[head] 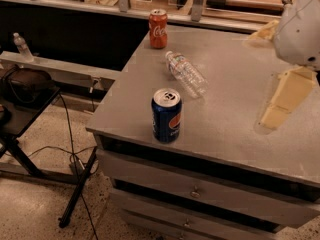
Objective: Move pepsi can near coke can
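Note:
The pepsi can (166, 115) is dark blue with a silver top. It stands upright near the front left edge of the grey cabinet top (230, 109). The coke can (158, 28) is red and stands upright at the far left corner of the same top. My gripper (272, 69) hangs over the right side of the top, well to the right of both cans. Its two cream fingers (282, 96) are spread apart and hold nothing.
A clear plastic bottle (186, 74) lies on its side between the two cans. Drawers (200, 191) front the cabinet. A black stand with a dark bag (25, 86) and cables stands on the floor at left. A small bottle (20, 46) sits on a ledge.

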Tool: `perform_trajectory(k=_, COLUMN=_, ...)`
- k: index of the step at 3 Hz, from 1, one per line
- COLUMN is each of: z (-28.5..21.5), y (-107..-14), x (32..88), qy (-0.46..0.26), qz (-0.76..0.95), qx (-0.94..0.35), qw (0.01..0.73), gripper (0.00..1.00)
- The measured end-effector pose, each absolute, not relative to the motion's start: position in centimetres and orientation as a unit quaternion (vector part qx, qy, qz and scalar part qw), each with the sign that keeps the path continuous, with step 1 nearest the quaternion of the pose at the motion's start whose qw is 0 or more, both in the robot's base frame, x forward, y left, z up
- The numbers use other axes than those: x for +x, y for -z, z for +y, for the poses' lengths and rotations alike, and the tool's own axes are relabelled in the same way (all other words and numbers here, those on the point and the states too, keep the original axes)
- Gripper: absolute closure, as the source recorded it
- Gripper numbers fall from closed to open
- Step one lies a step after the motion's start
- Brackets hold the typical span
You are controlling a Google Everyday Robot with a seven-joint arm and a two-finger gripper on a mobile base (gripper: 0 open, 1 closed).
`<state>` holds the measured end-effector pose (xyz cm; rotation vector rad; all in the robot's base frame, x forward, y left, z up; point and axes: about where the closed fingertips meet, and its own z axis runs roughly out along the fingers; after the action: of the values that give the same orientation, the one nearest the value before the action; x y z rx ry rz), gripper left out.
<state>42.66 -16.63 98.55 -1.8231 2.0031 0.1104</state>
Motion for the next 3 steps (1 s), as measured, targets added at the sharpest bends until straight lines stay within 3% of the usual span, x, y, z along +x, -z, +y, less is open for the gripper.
perform_trajectory(k=2, z=-14.9, y=-99.2, x=42.1, qy=-0.06, qz=0.706, qx=-0.666, qw=0.231, gripper=0.0)
perform_trajectory(k=3, z=-13.5, y=-97.6, x=44.7, qy=-0.114, qz=0.716, qx=-0.627, qw=0.285, gripper=0.0)
